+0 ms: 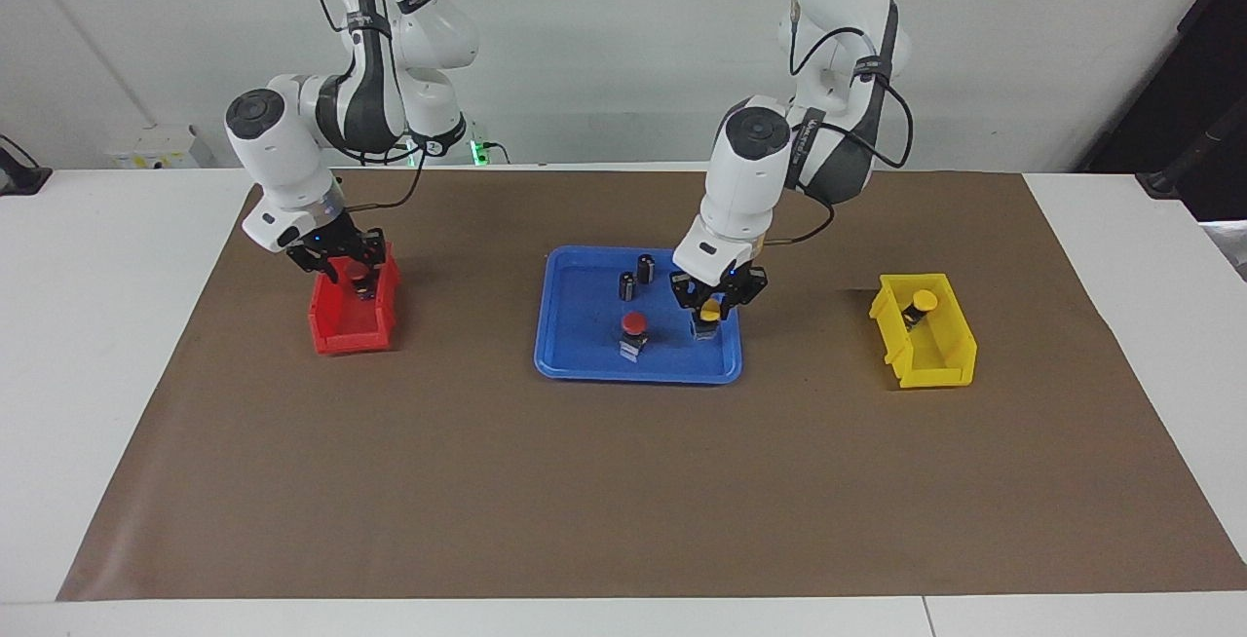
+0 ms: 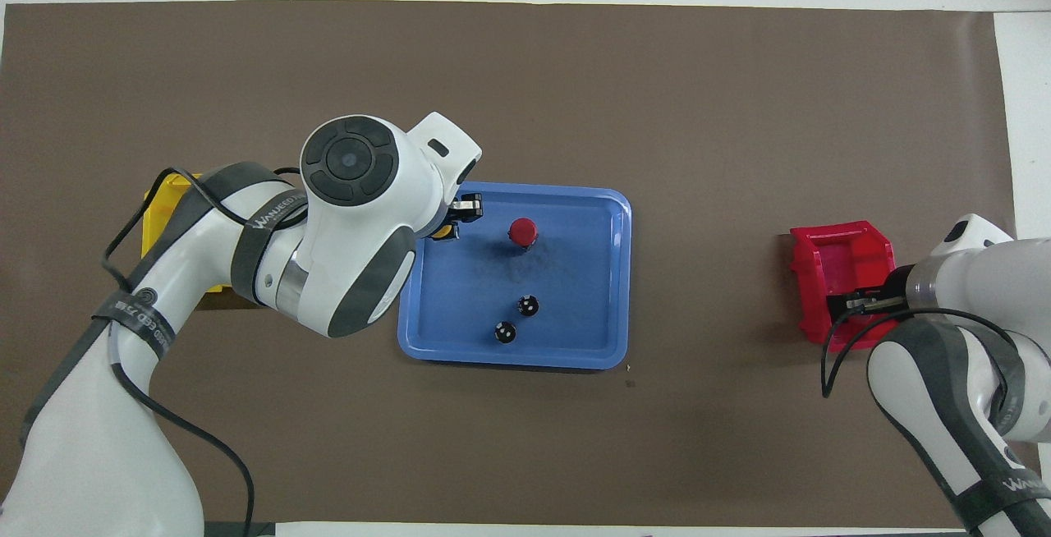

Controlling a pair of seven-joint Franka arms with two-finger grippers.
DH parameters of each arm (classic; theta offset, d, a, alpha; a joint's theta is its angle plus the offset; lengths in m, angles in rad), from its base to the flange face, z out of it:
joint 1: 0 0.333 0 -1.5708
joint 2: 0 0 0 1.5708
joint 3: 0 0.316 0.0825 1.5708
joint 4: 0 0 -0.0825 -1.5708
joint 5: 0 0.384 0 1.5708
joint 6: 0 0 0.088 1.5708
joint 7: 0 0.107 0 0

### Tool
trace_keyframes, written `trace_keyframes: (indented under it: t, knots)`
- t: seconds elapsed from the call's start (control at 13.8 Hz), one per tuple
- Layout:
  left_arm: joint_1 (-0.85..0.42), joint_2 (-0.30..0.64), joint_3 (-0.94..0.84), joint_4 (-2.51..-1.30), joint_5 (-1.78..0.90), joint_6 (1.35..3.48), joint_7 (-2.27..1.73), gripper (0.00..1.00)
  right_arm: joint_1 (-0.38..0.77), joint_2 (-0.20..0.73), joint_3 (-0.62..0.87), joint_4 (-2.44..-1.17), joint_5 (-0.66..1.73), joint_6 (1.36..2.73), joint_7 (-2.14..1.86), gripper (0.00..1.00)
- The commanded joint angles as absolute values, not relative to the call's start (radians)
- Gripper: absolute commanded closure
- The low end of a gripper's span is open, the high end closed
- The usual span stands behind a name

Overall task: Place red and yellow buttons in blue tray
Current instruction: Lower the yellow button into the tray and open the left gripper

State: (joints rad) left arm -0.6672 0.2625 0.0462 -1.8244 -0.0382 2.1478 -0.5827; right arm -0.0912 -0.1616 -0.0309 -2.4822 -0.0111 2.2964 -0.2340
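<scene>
The blue tray [image 1: 585, 364] lies mid-table and also shows in the overhead view [image 2: 575, 274]. A red button [image 1: 633, 330] stands in it [image 2: 522, 231]. My left gripper [image 1: 716, 304] is low over the tray's end toward the left arm, holding a yellow button [image 1: 710, 311] clear of the tray floor [image 2: 446, 231]. A second yellow button [image 1: 923, 304] sits in the yellow bin [image 1: 925, 355]. My right gripper [image 1: 351, 267] is down inside the red bin [image 1: 356, 325], around something small and red [image 1: 362, 279] that is mostly hidden.
Two dark capless cylinders [image 1: 645, 267] [image 1: 627, 284] stand in the tray, nearer to the robots than the red button. The red bin [image 2: 837, 258] is at the right arm's end and the yellow bin [image 2: 168, 200] at the left arm's end. Brown paper [image 1: 623, 501] covers the table.
</scene>
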Motion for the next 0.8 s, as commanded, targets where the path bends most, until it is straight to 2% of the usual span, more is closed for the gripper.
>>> trace_keyframes:
  t: [0.0, 0.07, 0.14, 0.22, 0.29, 0.36, 0.43, 0.58, 0.72]
  knots:
    - [-0.707, 0.285, 0.063, -1.832, -0.072, 2.203, -0.6, 0.99, -0.115, -0.179, -0.017, -2.51, 0.008, 2.316, -0.276, 0.32]
    - [-0.713, 0.305, 0.066, -1.829, -0.072, 2.215, -0.607, 0.98, -0.115, -0.181, -0.017, -2.513, 0.008, 2.316, -0.285, 0.33]
    - [-0.713, 0.317, 0.063, -1.829, -0.072, 2.224, -0.606, 0.9, -0.121, -0.187, -0.017, -2.52, 0.008, 2.316, -0.29, 0.34]
    - [-0.713, 0.318, 0.063, -1.829, -0.072, 2.223, -0.604, 0.65, -0.135, -0.19, -0.017, -2.531, 0.008, 2.316, -0.307, 0.34]
    - [-0.713, 0.319, 0.066, -1.822, -0.072, 2.218, -0.606, 0.33, -0.137, -0.193, -0.017, -2.536, 0.008, 2.316, -0.316, 0.37]
    - [-0.715, 0.319, 0.066, -1.816, -0.072, 2.212, -0.606, 0.31, -0.144, -0.195, -0.017, -2.536, 0.008, 2.316, -0.325, 0.43]
    - [-0.713, 0.318, 0.066, -1.807, -0.072, 2.206, -0.607, 0.3, -0.147, -0.195, -0.017, -2.536, 0.008, 2.316, -0.328, 0.55]
    - [-0.704, 0.284, 0.067, -1.774, -0.072, 2.108, -0.604, 0.19, -0.143, -0.19, -0.015, -2.527, 0.008, 2.315, -0.319, 0.75]
    - [-0.678, 0.246, 0.08, -1.715, -0.072, 1.972, -0.597, 0.05, -0.13, -0.169, -0.014, -2.469, 0.006, 2.29, -0.308, 0.78]
